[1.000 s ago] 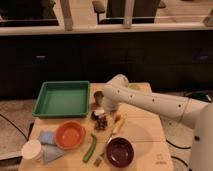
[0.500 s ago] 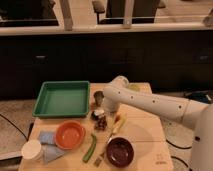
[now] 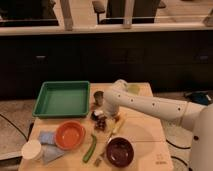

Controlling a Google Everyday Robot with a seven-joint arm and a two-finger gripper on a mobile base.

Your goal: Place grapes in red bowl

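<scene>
Presently the gripper [image 3: 100,116] hangs low over the dark grape bunch [image 3: 102,123] beside the round orange-red bowl [image 3: 70,135], seemingly to seize it; its grip I cannot tell.

White arm [image 3: 150,105], gripper [image 3: 100,115] over table [image 3: 145,136]

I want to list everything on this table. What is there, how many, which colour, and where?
table: one, wooden, centre
tray: one, green, back left
red bowl: one, orange-red, front left
dark bowl: one, dark red, front centre
grapes: one bunch, dark, beneath gripper
metal cup: one, grey, beside tray
long vegetable: one, green, between bowls
yellow item: one, yellow, right of grapes
cloth: one, blue, front left
white cup: one, white, front-left corner
arm: one, white, from right
gripper: one, colour unclear, over grapes
</scene>
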